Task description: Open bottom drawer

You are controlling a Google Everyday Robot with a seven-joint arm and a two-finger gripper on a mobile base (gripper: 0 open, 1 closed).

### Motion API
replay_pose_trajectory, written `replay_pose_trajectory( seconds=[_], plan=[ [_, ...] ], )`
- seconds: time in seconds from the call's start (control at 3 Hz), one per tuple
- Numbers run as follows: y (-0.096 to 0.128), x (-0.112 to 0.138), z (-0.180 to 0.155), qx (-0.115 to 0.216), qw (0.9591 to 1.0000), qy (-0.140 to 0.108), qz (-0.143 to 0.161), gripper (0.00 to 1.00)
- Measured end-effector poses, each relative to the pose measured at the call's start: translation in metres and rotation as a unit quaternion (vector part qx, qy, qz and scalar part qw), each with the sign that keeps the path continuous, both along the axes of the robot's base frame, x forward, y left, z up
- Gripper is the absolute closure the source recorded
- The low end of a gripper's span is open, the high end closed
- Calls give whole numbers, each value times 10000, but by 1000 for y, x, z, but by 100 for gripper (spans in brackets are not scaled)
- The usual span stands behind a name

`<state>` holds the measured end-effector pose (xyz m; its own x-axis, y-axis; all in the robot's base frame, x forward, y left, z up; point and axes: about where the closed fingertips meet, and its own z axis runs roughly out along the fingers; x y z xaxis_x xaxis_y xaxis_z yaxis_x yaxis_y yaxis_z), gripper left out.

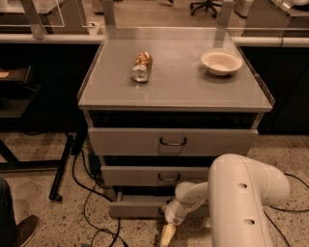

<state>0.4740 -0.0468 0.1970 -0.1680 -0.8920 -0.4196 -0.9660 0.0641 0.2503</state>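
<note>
Pale gripper hovering just before slim grey metal bottom drawer, front panel stretching leftward; gripper open, holding nothing.

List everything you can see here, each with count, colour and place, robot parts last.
cabinet: one, grey, centre.
can: one, silver-gold, lying on cabinet top, left.
bowl: one, cream, upright on cabinet top, right.
top drawer: one, grey, tallest front.
middle drawer: one, grey, below it.
bottom drawer: one, grey, lowest, front standing slightly out.
cables: several, black, floor left of cabinet.
shoe: one, brown, lower left corner.
chair: one, dark, top edge, partly cut off.
arm: one, white, lower right.
gripper: one, pale, near the floor at the bottom drawer's front.
</note>
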Motion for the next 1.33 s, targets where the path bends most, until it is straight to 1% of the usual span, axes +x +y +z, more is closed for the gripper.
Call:
replay_pose_trajectory(
  seconds=[0.33, 0.67, 1.0, 1.33],
  plan=[
    [-15, 8, -20, -292, 9994, 49, -194, 0],
    [-28, 0, -41, -584, 9975, 213, -343, 0],
    [-29, 0, -39, -586, 9974, 222, -348, 0],
    [-33, -14, -34, -606, 9966, 372, -423, 0]
  ],
)
